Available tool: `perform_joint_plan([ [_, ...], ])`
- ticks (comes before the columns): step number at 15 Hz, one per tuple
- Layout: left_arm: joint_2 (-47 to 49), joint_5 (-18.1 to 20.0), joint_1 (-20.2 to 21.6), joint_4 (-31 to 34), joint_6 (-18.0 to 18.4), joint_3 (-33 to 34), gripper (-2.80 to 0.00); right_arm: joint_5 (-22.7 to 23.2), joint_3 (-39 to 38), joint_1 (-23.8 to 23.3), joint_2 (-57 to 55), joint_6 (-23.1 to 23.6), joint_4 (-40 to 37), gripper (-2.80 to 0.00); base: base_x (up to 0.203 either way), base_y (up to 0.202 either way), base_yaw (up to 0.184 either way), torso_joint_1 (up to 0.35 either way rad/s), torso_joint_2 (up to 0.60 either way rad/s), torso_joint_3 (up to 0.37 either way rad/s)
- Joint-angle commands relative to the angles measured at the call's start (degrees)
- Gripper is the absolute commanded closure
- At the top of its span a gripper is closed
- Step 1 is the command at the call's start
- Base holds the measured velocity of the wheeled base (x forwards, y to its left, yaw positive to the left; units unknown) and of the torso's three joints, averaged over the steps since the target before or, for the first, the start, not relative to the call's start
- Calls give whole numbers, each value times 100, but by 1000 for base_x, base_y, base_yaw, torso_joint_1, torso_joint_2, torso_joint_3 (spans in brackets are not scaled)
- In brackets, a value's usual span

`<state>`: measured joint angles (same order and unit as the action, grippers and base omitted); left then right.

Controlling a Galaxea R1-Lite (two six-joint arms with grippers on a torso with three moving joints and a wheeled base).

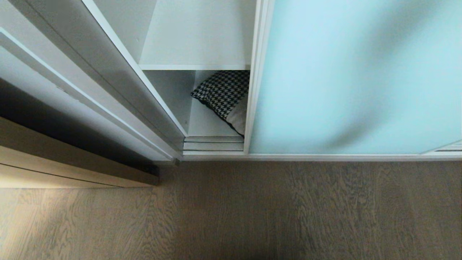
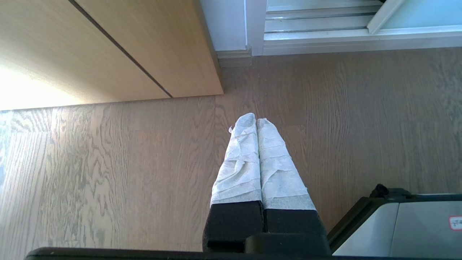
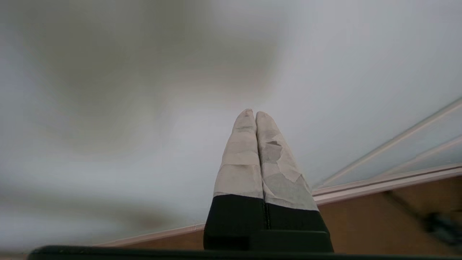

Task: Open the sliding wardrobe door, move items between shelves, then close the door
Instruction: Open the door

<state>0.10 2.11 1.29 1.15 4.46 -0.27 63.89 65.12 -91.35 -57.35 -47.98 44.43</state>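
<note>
door part-open, cushion on low shelf

you're in the door-sliding step by the look of it. sliding wardrobe door (image 1: 355,77) covers the right side; its left edge leaves a gap. cushion (image 1: 225,95) lies on the lower shelf (image 1: 204,124), against the door edge, upper shelf (image 1: 196,43) bare. right gripper (image 3: 255,115) faces the glass, fingers pressed together, empty. left gripper (image 2: 256,121) parked over the floor (image 2: 108,162), likewise closed, empty. next: you likely need more gap before reaching in.

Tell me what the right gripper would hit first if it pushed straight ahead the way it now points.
Most likely the frosted pale aqua glass sliding door. The right gripper, shut and empty, points at that panel, which fills the wrist view ahead of it. Nothing shows between them; how near it stands is unclear.
</note>
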Motion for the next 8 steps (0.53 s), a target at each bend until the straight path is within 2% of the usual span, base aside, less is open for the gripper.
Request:
perform_joint_plan([
  [1,8,0,3,0,6,0,0,3,392,-194,-383,6,-11,0,0,0,0,0,0,0],
  [3,8,0,3,0,2,0,0,-71,809,-254,-477,226,-191,0,0,0,0,0,0,0],
  [4,8,0,3,0,2,0,0,-188,920,-502,-555,379,-216,0,0,0,0,0,0,0],
  [5,8,0,3,0,2,0,0,-298,1028,-730,-670,648,-216,0,0,0,0,0,0,0],
  [8,8,0,3,0,9,0,0,-518,1467,-919,-1172,1386,-339,0,0,0,0,0,0,0],
])
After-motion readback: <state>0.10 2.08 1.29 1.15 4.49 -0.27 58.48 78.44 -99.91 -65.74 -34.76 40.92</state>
